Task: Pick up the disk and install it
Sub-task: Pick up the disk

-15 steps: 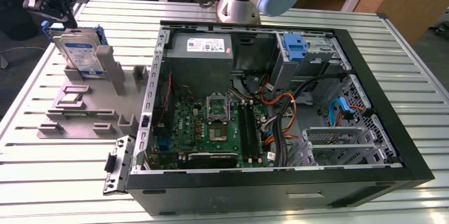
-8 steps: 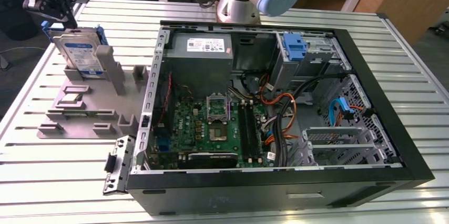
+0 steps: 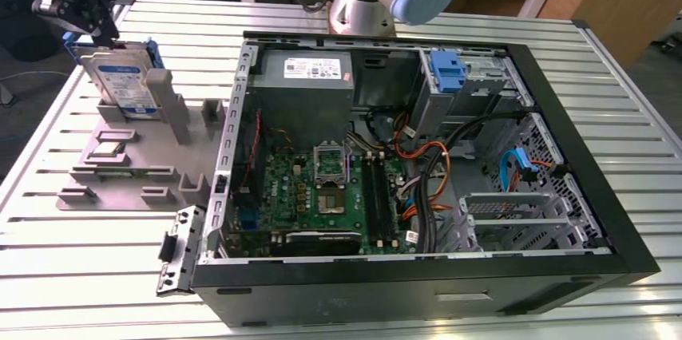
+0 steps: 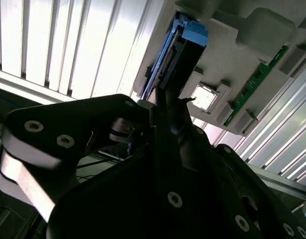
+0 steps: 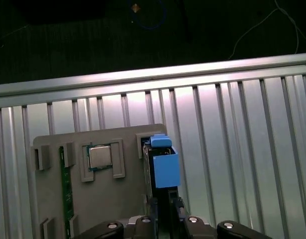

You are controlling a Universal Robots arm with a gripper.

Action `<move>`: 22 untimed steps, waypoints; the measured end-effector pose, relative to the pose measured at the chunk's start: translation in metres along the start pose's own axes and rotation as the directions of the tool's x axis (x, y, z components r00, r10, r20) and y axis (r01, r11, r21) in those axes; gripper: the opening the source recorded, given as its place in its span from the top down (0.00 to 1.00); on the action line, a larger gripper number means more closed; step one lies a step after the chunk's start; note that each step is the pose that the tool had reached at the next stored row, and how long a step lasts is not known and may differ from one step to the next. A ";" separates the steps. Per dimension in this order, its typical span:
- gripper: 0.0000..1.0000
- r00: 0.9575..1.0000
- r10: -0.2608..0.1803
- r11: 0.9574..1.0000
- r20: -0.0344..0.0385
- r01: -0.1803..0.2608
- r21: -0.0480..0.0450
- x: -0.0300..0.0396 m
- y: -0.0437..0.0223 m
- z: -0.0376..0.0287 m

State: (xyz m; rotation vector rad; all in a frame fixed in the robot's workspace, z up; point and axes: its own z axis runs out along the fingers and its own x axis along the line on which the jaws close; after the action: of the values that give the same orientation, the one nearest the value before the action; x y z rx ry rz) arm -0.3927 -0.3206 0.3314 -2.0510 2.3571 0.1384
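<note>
Overhead, the gripper's [image 3: 107,38] jaws are shut just above the top edge of the disk [image 3: 120,78], upright in its grey holder [image 3: 149,152].

A desk [image 3: 107,276] of ribbed aluminium slats is seen in the exterior view. A grey fixture plate [image 3: 117,184] is laid flat on it toward the exterior view's left. Just beside that plate, an open black computer case [image 3: 426,292] is set on the slats.
</note>
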 end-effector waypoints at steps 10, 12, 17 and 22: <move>0.42 1.000 0.000 1.000 0.000 0.000 0.000 0.0000 0.0000 0.0001; 0.35 1.000 0.000 1.000 0.000 0.000 0.000 0.0000 0.0000 0.0004; 0.35 1.000 0.000 1.000 0.000 0.000 0.002 0.0006 -0.0005 0.0082; 0.35 1.000 0.000 1.000 0.001 0.000 0.005 0.0012 -0.0009 0.0174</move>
State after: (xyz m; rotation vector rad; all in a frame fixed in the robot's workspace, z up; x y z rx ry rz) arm -0.3928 -0.3206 0.3139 -2.0491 2.3542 0.1330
